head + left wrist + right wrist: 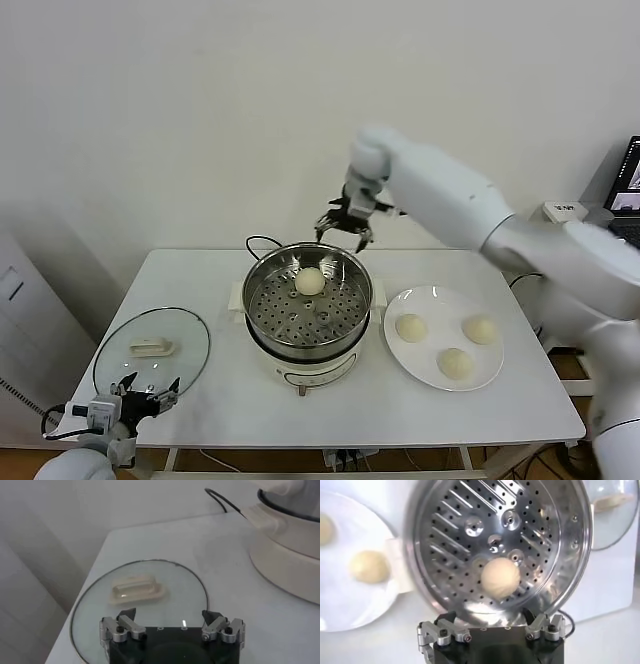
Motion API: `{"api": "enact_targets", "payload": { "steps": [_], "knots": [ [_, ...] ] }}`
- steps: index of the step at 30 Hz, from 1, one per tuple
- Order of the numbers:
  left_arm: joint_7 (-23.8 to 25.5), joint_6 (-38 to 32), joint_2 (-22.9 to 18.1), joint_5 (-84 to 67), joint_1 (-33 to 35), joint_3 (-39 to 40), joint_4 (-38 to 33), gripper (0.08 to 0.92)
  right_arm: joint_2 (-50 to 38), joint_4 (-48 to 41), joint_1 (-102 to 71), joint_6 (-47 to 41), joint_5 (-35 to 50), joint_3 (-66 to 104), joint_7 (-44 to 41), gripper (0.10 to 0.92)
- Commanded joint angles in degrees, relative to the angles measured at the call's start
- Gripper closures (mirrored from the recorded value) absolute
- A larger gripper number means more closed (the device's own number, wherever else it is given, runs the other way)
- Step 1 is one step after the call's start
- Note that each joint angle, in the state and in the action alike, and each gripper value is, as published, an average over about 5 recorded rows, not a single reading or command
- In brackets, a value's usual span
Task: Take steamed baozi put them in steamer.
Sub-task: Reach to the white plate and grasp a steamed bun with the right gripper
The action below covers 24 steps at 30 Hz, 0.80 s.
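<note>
Head view shows you the right gripper (345,226), jaws open and empty, above-right of the baozi (310,281) in the steamer (262,281) at frame centre.

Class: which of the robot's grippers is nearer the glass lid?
Left. The left gripper hovers at the lid's near edge; the right gripper is across the table, above the steamer's far rim.

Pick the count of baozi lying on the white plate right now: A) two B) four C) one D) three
D: three baozi lie on the plate, and the fourth bun already sits on the perforated tray in the steamer, with the open, empty right tool above its far rim.
</note>
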Motion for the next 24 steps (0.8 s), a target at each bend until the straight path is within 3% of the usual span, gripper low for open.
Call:
{"api": "enact_targets", "payload": {
  "steps": [1, 11, 24],
  "knots": [
    [0.0, 0.0, -0.1, 0.1, 0.4, -0.1, -0.2, 0.177, -10.6, 1.2, 6.9, -37.1, 19.0, -13.2, -1.4, 0.203],
    [0.0, 0.1, -0.3, 0.0, 0.5, -0.2, -0.5, 0.177, -17.2, 2.9, 0.4, -43.2, 22.1, -16.1, 1.0, 0.203],
    [0.0, 0.2, -0.4, -0.1, 0.4, -0.2, -0.7, 0.177, -13.3, -4.4, -13.2, -42.7, 16.3, -7.3, 4.1, 0.203]
  ]
}}
